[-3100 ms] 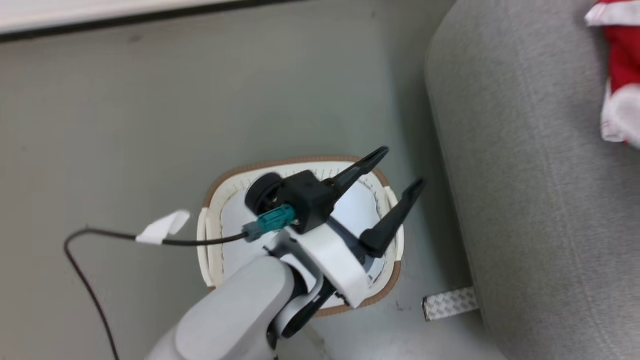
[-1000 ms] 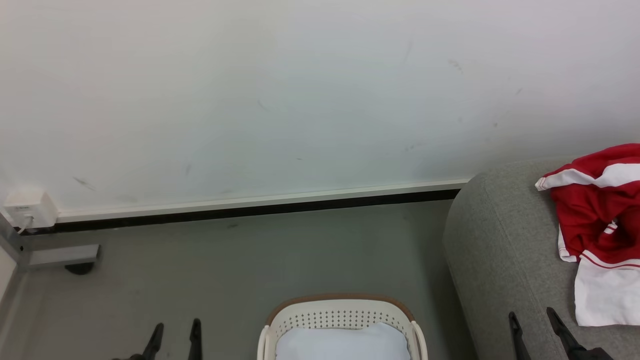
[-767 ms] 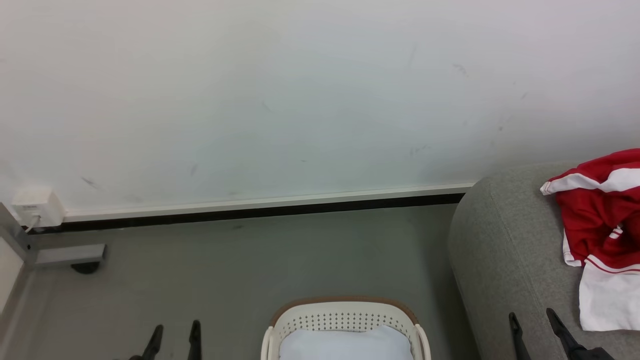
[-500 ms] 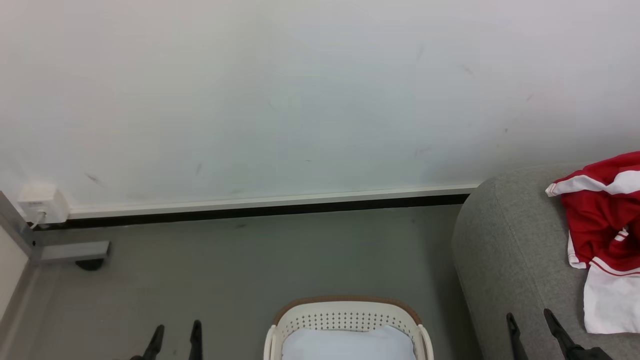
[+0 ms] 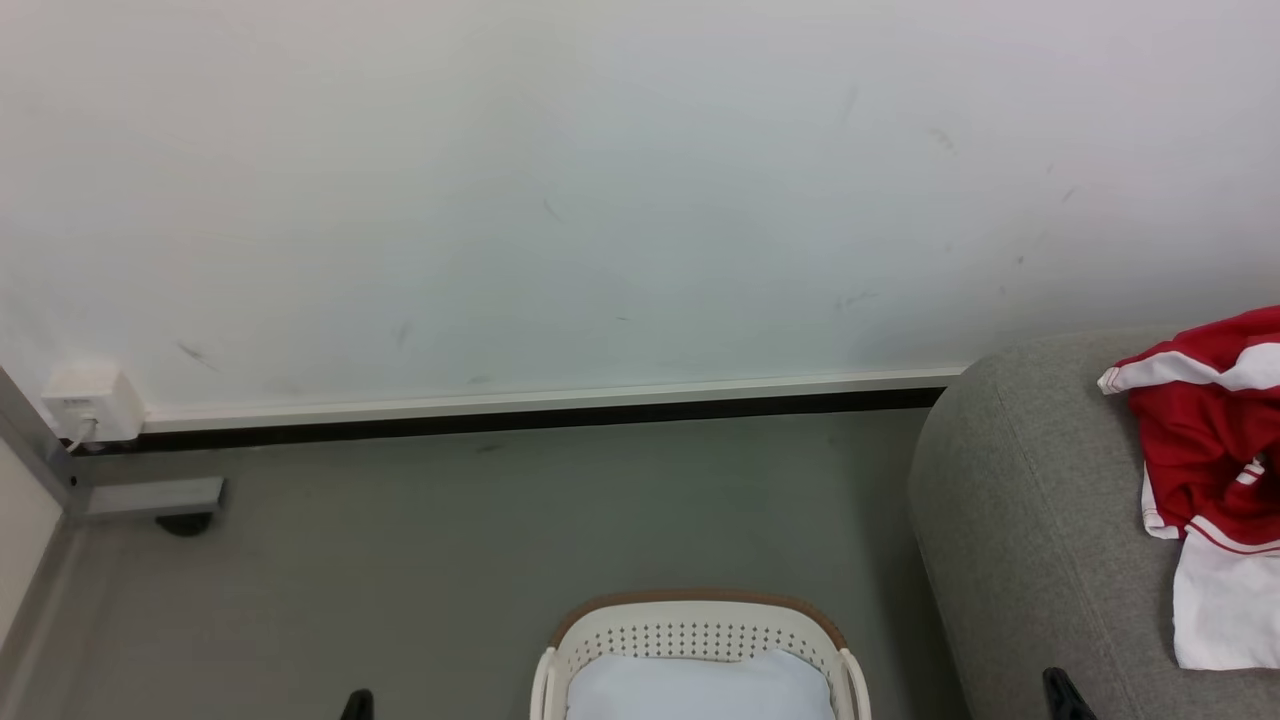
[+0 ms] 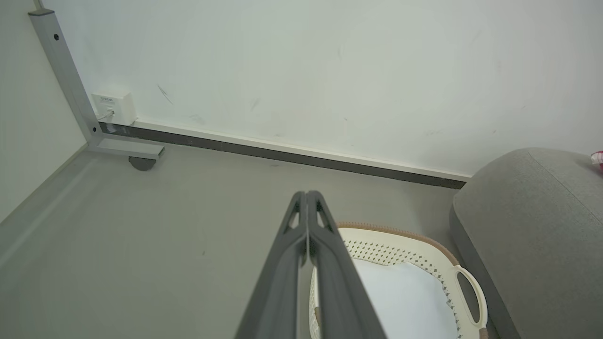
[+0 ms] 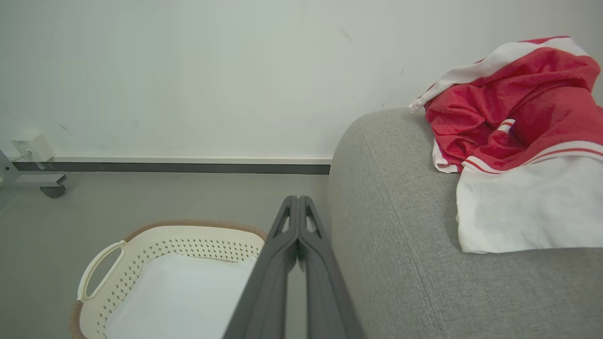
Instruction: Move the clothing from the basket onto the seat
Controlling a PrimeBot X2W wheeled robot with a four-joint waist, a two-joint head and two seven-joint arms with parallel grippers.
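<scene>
Clearly, left gripper (image 6: 307,194) and right gripper (image 7: 297,198) (the 2 clenched) flank the basket (image 5: 690,602); wall socket (image 5: 92,400) beyond.

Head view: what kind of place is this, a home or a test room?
Probably a staged living corner in a lab: a light-grey fabric sofa and a cream-white perforated plastic laundry basket on bare grey floor, before a scuffed white wall.

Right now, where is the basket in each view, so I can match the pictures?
Head view: basket at bottom centre, cut by the edge.
Left wrist view: basket at lower right, partly behind the shut left gripper.
Right wrist view: basket at lower left, right edge behind the shut right gripper.
Shared landmark: the sofa arm, to the basket's right in all three.
</scene>
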